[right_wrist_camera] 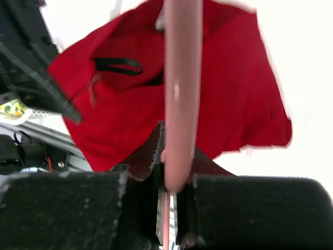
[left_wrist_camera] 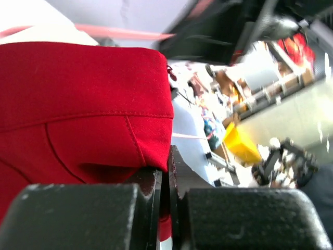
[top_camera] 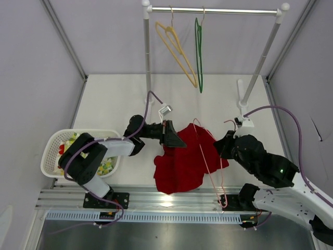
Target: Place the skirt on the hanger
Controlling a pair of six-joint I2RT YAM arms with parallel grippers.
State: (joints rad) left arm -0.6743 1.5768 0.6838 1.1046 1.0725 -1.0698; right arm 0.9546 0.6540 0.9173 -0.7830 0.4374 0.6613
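Right pincer (right_wrist_camera: 174, 179) clamps the hanger (right_wrist_camera: 182, 78), left pincer (left_wrist_camera: 167, 179) clamps the skirt (left_wrist_camera: 78, 104), over a white table (top_camera: 114, 99).

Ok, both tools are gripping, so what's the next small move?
Probably shift the right tool so one end of the hanger slips inside the skirt: the hanger lies across its outside, and the left tool pinches its edge.

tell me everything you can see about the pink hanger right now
The hanger is a thin, pale pink, smooth, slightly glossy wire-like frame. The right gripper is shut on one bar, which runs up from that grip across the red skirt. From above, its slim outline lies over the skirt's right half, one end reaching past the skirt's near hem.
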